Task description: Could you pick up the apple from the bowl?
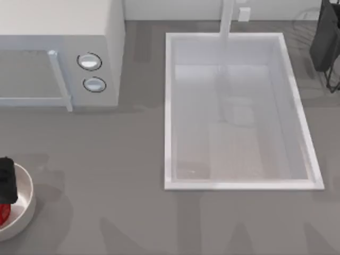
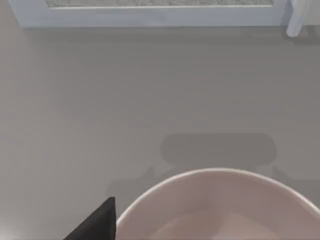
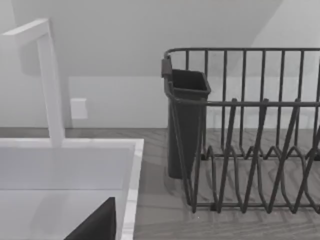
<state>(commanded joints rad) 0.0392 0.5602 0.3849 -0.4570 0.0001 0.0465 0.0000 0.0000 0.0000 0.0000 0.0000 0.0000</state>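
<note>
i see a grey counter [image 1: 117,175] with the sink [image 1: 169,106] and microwave [image 1: 106,53]. at its left edge my left gripper [image 1: 6,180] hangs over the bowl [image 1: 25,204], the apple [image 1: 4,213] inside; i cannot tell its grip. the right wrist view adds a dish rack [image 3: 250,150].

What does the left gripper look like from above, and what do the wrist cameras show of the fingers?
From above, the left gripper is a blocky matte-black shape. Each wrist view catches one plain black wedge-shaped finger tip; no cables or markings visible.
</note>
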